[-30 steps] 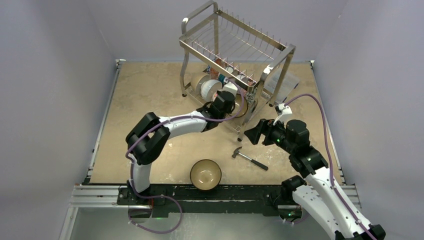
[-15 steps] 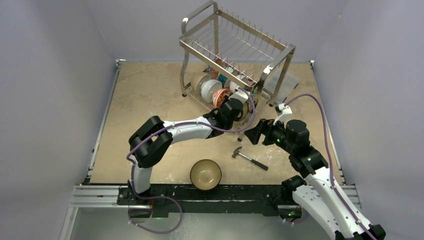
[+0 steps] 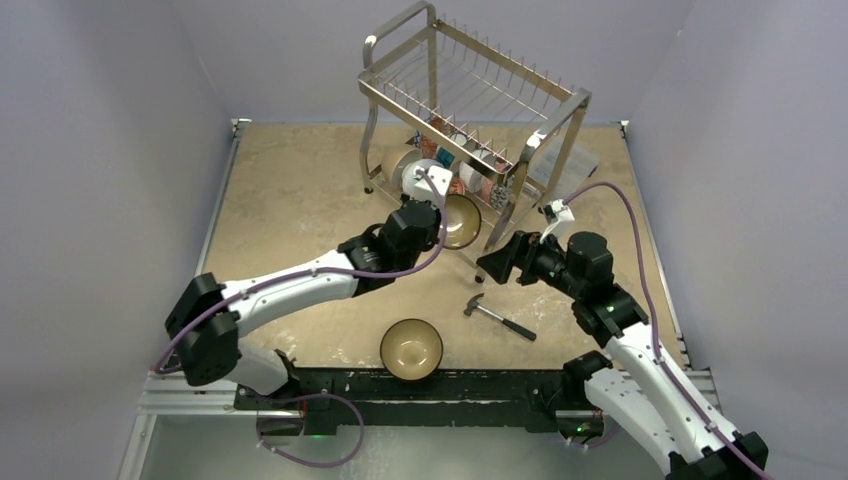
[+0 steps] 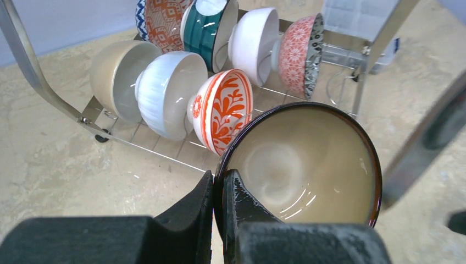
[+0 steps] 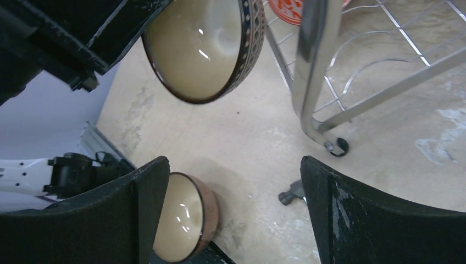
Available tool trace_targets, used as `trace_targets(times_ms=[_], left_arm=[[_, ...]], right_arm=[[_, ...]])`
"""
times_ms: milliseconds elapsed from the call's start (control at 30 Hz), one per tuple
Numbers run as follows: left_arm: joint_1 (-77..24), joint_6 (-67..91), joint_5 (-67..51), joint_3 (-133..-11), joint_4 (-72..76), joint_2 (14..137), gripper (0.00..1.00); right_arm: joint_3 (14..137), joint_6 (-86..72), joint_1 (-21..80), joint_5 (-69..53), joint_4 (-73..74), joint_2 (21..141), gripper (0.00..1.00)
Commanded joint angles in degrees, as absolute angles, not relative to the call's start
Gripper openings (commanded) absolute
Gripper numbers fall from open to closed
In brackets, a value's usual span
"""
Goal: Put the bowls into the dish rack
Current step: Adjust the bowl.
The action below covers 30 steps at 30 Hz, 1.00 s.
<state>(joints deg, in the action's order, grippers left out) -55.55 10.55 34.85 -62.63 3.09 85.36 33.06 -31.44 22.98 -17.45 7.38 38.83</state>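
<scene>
Beside the dish rack (image 3: 470,105), left fingers (image 4: 189,212), shut on the rim of the dark bowl (image 4: 308,159), slid back toward nine o'clock; right fingers (image 5: 126,214) wide open, empty; bowl not in yet.

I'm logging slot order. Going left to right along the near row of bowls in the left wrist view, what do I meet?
Beige bowl → white bowl → orange-patterned bowl.

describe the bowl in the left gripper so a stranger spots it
By the lower tier of the tall chrome wire dish rack, the left gripper pinches one rim. That round bowl is dark brown outside, cream inside, unlike the white and patterned bowls racked beside it.
</scene>
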Motion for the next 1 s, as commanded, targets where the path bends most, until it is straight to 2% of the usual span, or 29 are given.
trace_targets(times_ms=[0,200,300,400,533,733,767,867,900,967], left_arm=[[-57.3,17.7,32.0,-60.2,3.6,78.7,0.00],[-62.4,18.9,32.2,-57.7,1.6,74.9,0.00],[-64.6,19.9,33.5,-57.4,1.3,73.9,0.00],[-65.0,21.3,32.8,-56.6,2.5,72.0,0.00],[-65.0,22.3,31.9,-55.4,4.4,69.6,0.00],[-65.0,26.1,29.5,-55.1,4.3,68.0,0.00],[-64.9,27.8,29.2,-55.2,3.3,67.9,0.10],[-63.2,32.3,25.5,-56.4,-0.9,67.5,0.66],[-61.6,34.0,21.3,-56.7,-3.1,67.4,0.77],[-57.0,38.2,11.3,-56.1,-4.5,67.4,0.85]], right_arm=[[32.7,-36.0,23.2,-23.1,-2.1,40.9,0.91],[32.4,-38.6,23.2,-25.8,-7.9,45.1,0.90],[32.3,-38.9,23.2,-25.6,-8.7,47.0,0.87],[31.6,-38.6,23.2,-26.6,-7.9,47.9,0.63],[32.1,-36.7,23.2,-25.7,-5.6,47.5,0.44],[32.9,-34.3,23.2,-24.8,-3.4,46.4,0.00],[32.9,-33.9,23.2,-24.4,-3.0,46.1,0.00],[33.5,-32.7,23.3,-22.8,-2.0,44.1,0.00],[33.5,-32.6,23.3,-22.2,-1.7,43.4,0.00],[33.8,-32.2,23.2,-21.4,-1.4,42.1,0.00]])
